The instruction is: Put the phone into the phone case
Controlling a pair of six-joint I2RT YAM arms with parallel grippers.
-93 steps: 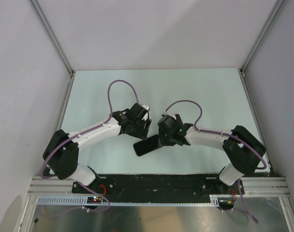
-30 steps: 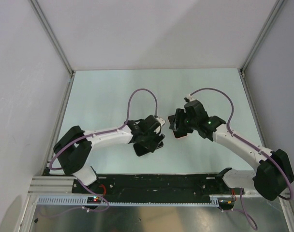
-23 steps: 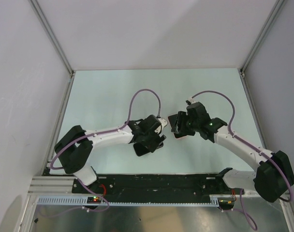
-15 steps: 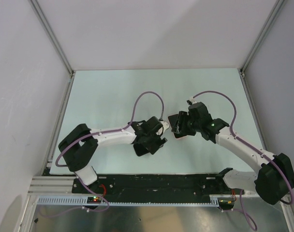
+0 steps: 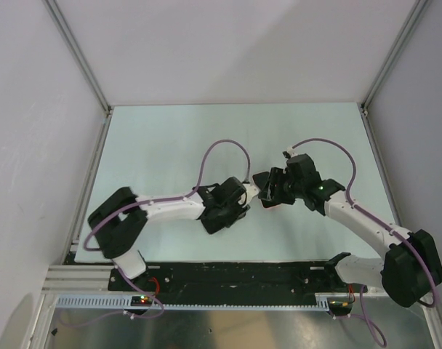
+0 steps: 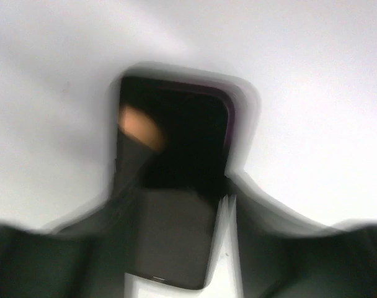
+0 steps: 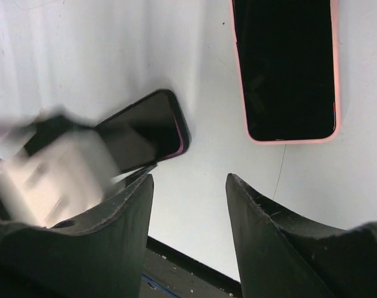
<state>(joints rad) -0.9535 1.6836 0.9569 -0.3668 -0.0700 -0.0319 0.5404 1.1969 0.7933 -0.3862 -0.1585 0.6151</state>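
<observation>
The black phone [image 6: 173, 143] lies flat on the pale table, also in the right wrist view [image 7: 150, 127] and, mostly covered, in the top view [image 5: 211, 224]. My left gripper [image 6: 176, 248] sits low over its near end with a finger on each side and a thin gap on the right; the view is blurred. It is at centre in the top view [image 5: 222, 212]. The pink phone case [image 7: 284, 68], dark inside, lies just right of the phone; only a sliver shows in the top view [image 5: 273, 206]. My right gripper [image 7: 188, 186] hangs open and empty above the table near both [image 5: 264, 190].
The black rail of the arm mounts [image 5: 235, 275] runs along the table's near edge. White walls with metal posts [image 5: 105, 109] close in the table at the back and sides. Purple cables [image 5: 228, 145] loop over both arms.
My left gripper has come down and slightly right and now sits over the phone. My right gripper has let go near the phone, moved to the case and risen.
</observation>
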